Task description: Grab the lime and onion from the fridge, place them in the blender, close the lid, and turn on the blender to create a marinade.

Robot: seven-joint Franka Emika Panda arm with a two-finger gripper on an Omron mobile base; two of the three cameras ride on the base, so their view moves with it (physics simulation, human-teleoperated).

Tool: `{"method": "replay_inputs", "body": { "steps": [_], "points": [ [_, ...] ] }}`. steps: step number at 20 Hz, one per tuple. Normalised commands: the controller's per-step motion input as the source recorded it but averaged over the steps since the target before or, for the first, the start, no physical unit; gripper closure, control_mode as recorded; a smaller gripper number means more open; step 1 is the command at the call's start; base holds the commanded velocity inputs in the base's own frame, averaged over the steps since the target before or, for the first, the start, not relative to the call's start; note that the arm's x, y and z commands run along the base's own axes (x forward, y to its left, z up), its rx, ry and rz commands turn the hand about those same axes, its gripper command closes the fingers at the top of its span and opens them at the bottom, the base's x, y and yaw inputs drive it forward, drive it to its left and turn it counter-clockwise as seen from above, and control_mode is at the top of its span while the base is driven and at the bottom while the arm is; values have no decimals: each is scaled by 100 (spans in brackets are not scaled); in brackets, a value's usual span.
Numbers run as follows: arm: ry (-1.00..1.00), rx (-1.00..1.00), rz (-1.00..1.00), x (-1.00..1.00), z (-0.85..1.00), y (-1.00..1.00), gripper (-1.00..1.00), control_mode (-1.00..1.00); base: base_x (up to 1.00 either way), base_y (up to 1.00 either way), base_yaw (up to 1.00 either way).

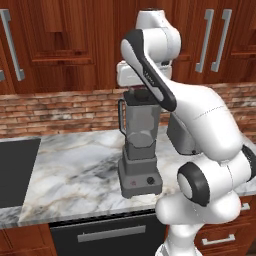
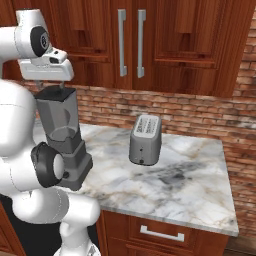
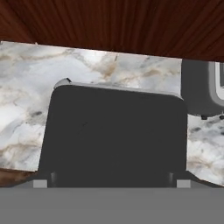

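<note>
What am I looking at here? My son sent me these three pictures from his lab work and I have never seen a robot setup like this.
It is a computer-rendered kitchen with a white robot arm on a driving base. Two pictures come from cameras on the base, behind the arm to its left and right. The third comes from a camera on the hand, looking straight down.

On the marble counter stands a grey blender with its black lid on the jar, and a silver toaster beside it. The gripper hangs just above the lid with its jaws open, holding nothing. Brown cupboards hang over a brick wall.
</note>
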Motion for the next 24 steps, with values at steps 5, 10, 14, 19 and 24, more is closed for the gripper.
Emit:
{"method": "replay_inputs", "body": {
  "steps": [5,10,14,19,24],
  "points": [
    [-11,0,0,-85,2,0,-100,-100,0,0,0],
    [-3,1,-1,-100,-12,0,-100,-100,0,0,0],
    [0,6,-2,-100,-30,0,-100,-100,0,0,0],
    [0,4,-1,-100,-46,0,100,-100,0,0,0],
    [4,0,0,-52,-35,0,100,-100,0,0,0]
  ]
}}
